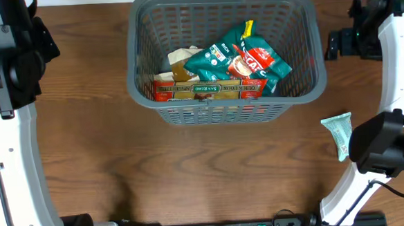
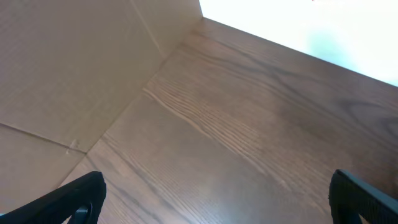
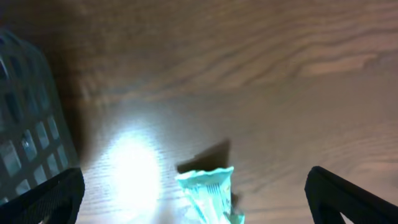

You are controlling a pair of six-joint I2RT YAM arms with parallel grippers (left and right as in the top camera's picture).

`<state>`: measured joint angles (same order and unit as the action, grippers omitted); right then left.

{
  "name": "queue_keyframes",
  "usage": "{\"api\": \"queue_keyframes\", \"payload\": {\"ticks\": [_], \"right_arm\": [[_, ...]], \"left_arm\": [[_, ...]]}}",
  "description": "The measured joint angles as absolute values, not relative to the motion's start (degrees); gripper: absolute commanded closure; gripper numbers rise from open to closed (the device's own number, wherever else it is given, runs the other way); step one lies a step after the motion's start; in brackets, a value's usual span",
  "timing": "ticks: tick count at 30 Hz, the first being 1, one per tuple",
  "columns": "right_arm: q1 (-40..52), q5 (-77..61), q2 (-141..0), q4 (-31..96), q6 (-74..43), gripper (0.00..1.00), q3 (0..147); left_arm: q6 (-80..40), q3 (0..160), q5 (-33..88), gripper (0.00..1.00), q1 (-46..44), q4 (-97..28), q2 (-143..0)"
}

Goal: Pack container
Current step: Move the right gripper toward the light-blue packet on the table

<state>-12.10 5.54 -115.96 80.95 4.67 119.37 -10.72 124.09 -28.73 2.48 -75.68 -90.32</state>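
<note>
Right gripper (image 3: 194, 186) hangs well above the table to the right of the basket. Its two black fingers (image 3: 43, 199) stand wide apart with nothing clamped. Left gripper (image 2: 217, 186), on the arm to the left of the basket, also has its fingers (image 2: 68, 199) spread wide, with only bare wood beneath them.

The brown wood-grain table (image 1: 86, 153) carries everything. The large dark grey plastic basket (image 1: 223, 112), rectangular with slotted lattice walls and a solid rim, sits at the middle of the far side. One corner of it shows at the left edge of the right wrist view.

Inside the basket, a teal-green foil bag (image 1: 220, 60) lies on top near the centre, and a red printed packet (image 1: 251, 67) lies touching its right side. A long yellow and red packet (image 1: 201, 90) lines the near wall, and a tan packet (image 1: 182, 59) lies to the left.

Outside the basket, a small pale green sealed packet (image 1: 339, 135) lies flat on the wood, below the right gripper's open fingers and touching neither.
</note>
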Motion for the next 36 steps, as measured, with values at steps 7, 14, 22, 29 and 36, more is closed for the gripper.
{"api": "queue_keyframes", "payload": {"ticks": [7, 14, 22, 29, 36], "right_arm": [[-10.8, 5.1, -115.9, 76.8, 5.3, 0.02, 119.2], [-8.9, 4.9, -110.9, 76.3, 5.5, 0.01, 118.8], [-7.5, 4.9, -100.7, 78.1, 6.8, 0.05, 118.8], [-7.5, 6.9, -98.8, 75.1, 8.0, 0.04, 118.8], [-7.5, 8.1, -97.8, 74.7, 7.3, 0.04, 118.8]], "left_arm": [[-10.7, 124.1, -28.7, 0.01, 2.5, -75.7, -90.3], [-10.7, 124.1, -28.7, 0.01, 2.5, -75.7, -90.3], [-10.7, 124.1, -28.7, 0.01, 2.5, -75.7, -90.3], [-10.7, 124.1, -28.7, 0.01, 2.5, -75.7, -90.3], [-10.7, 124.1, -28.7, 0.01, 2.5, -75.7, -90.3]]}}
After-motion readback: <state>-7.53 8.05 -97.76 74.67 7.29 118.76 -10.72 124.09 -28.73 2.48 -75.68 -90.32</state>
